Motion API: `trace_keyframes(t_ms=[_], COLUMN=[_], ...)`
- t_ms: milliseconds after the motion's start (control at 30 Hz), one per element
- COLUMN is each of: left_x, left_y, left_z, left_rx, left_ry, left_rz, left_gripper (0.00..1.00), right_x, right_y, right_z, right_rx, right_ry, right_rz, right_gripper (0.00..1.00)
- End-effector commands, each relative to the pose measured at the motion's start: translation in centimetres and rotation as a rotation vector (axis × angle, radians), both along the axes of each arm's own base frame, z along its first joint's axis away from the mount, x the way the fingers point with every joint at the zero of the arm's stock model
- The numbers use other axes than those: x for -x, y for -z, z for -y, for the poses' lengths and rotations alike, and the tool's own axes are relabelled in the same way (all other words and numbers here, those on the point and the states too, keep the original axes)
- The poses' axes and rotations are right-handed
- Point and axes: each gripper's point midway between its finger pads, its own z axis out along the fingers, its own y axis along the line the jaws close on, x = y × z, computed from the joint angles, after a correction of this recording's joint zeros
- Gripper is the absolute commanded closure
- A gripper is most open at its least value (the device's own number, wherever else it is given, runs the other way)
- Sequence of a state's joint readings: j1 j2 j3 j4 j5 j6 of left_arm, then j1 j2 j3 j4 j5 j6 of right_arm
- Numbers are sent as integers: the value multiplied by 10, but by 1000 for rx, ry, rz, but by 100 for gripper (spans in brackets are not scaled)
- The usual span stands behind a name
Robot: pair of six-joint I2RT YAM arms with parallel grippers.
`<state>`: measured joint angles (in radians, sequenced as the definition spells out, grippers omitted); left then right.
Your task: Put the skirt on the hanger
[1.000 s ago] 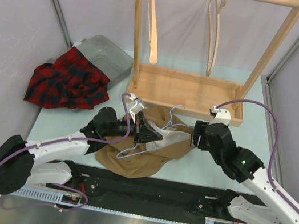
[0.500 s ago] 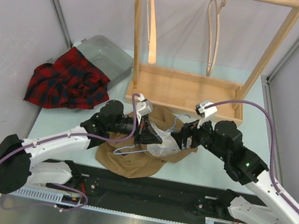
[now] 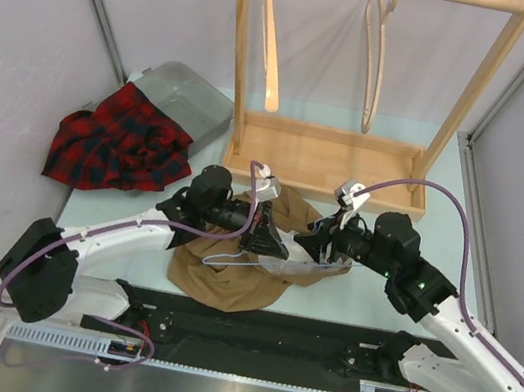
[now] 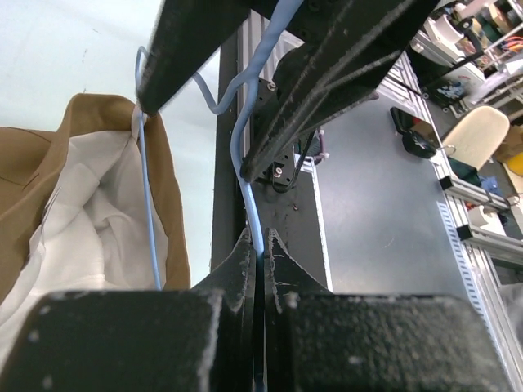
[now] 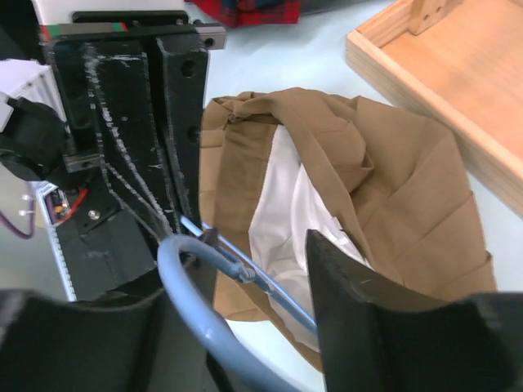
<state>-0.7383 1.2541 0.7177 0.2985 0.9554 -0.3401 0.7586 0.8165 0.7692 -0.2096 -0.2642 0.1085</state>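
left gripper (image 4: 260,249) clamped on blue wire hanger (image 4: 248,196), holding it over tan skirt (image 3: 225,289) lying on table (image 3: 346,297) (waist gaping); right gripper (image 5: 245,261) half open astride the wire, gripping nothing.

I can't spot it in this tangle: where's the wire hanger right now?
Top view, centre: the wire hanger sits over the skirt, on the near side of the rack, pinched by the left end effector.
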Motion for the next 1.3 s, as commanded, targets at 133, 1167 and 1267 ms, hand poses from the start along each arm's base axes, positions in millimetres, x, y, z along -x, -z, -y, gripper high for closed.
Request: trace_keyframes(t_ms=[133,1167,1267], left_x=[-23,-140,-130], left_y=[-37,-54,-44], left_z=[2,-44,-66], left_rx=[104,-133,-192], left_ry=[78,-597,-674], left_rz=[49,168,154], left_gripper=[100,30,28], right_x=[-7,-57,-58], right_y=[-2,21,17], right_z=[-3,14,19], right_rx=[-100,-104,-126], right_ry=[-87,130,167], right_rz=[-8,-28,-17], right_gripper=[61,100,100])
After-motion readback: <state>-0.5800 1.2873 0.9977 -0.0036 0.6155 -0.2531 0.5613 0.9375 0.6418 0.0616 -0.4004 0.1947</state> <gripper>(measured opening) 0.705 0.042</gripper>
